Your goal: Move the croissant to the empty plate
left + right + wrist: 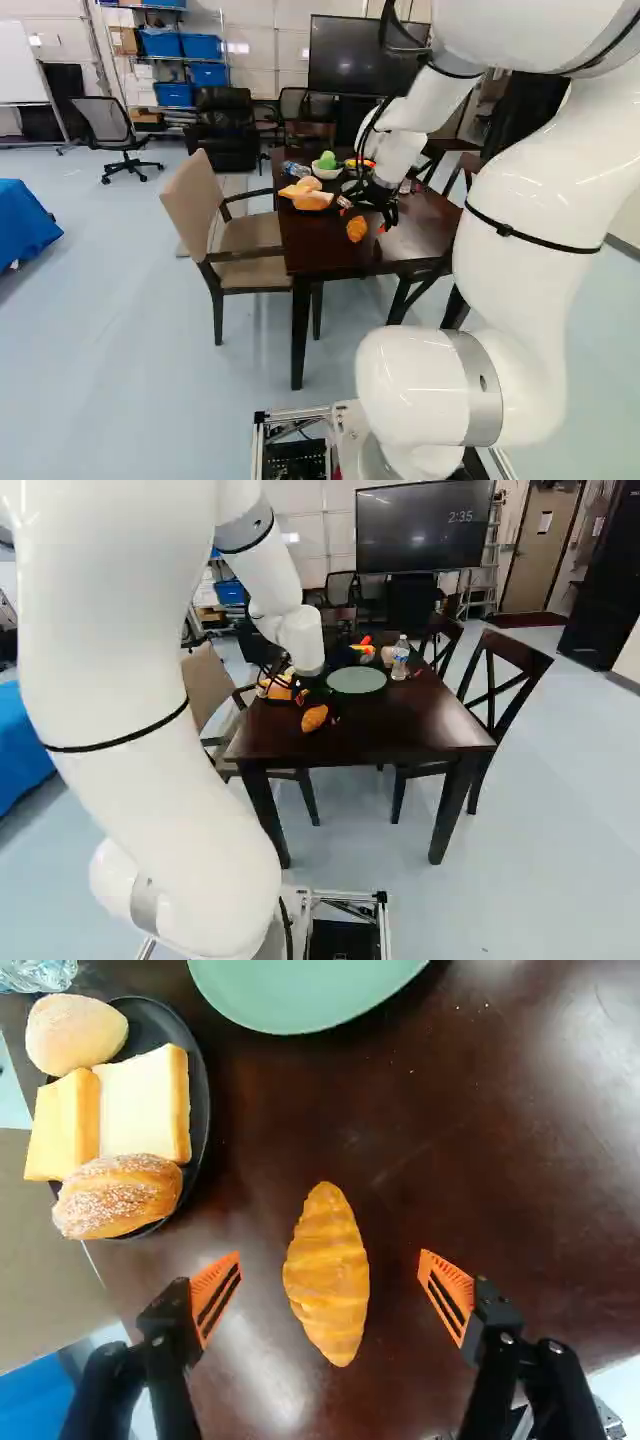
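The arm (515, 215) arches over the tabletop (400, 725), pointing downward, fingers (216, 1295) spread at the croissant's (328, 1280) three and nine o'clock. Ahead, at twelve, lies the green plate (310, 995).

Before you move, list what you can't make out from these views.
- Green plate: lost in the left base view behind the gripper.
- Black plate's middle: wrist view, covered by the breads.
- Croissant's underside: wrist view, turned to the table.
- Rest of the clear plastic item: wrist view, cut off by the edge.
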